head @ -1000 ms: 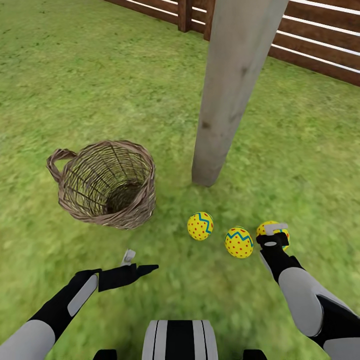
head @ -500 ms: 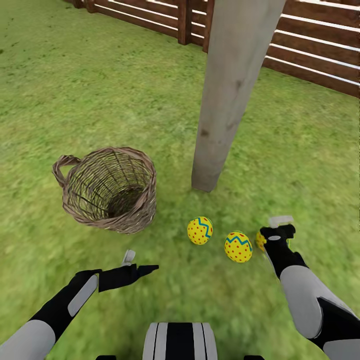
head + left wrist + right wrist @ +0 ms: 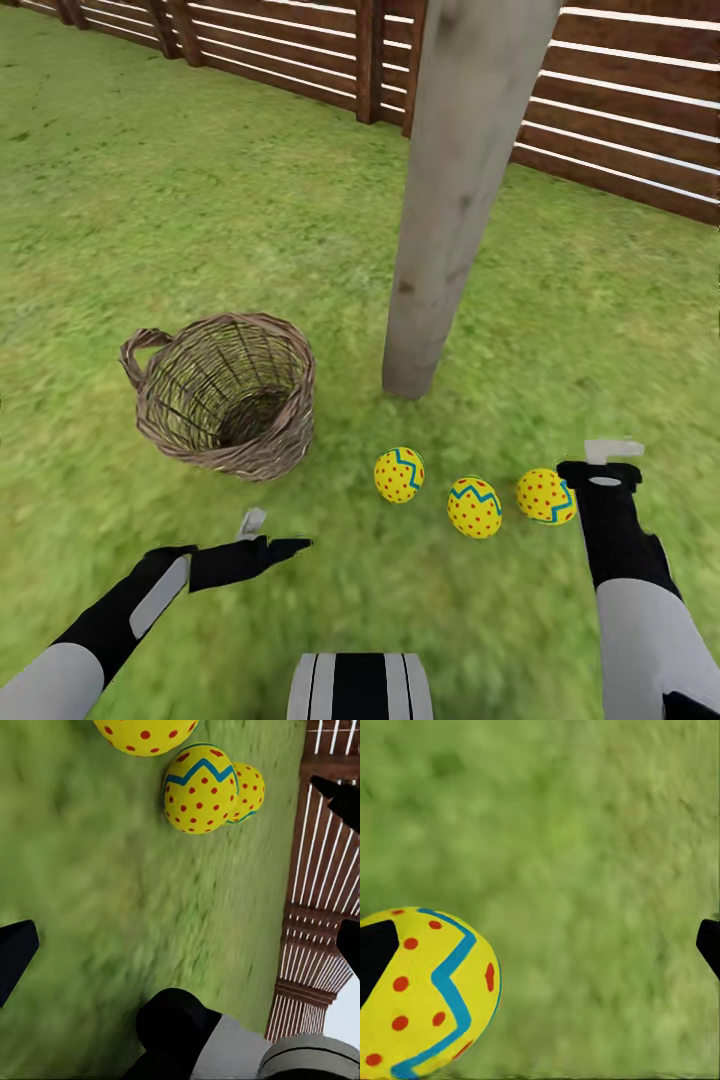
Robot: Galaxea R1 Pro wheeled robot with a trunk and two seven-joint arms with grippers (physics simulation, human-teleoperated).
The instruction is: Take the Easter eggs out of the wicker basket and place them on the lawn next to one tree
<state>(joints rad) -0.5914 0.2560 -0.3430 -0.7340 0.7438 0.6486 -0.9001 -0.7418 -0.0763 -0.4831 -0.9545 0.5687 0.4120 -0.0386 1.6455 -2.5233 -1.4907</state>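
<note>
Three Easter eggs lie in a short row on the lawn (image 3: 180,180) just beside the foot of the tree (image 3: 440,240): the egg nearest the basket (image 3: 399,475), the middle egg (image 3: 474,507), and the egg by the right gripper (image 3: 546,496). None touches the trunk, and small gaps of grass show between them in the head view. The wicker basket (image 3: 290,420) stands upright near the tree's base on the side toward the left arm, and its woven interior looks empty (the very bottom is dark, so I judge rather than see this outright).

The right gripper (image 3: 602,462) hovers just beside the last egg, its jaws spread wide with nothing between them; the right wrist view shows the dark fingertips at opposite edges with grass between and the egg off to one side. The left gripper (image 3: 262,535) hangs low over the grass nearer the robot, parted and holding nothing.

By my reading, the placing step is finished, with all three eggs out and grouped by one tree. The next move calls only for lifting the right arm clear without nudging the nearest egg, which would roll easily on the flat grass toward the fence (image 3: 640,130).
</note>
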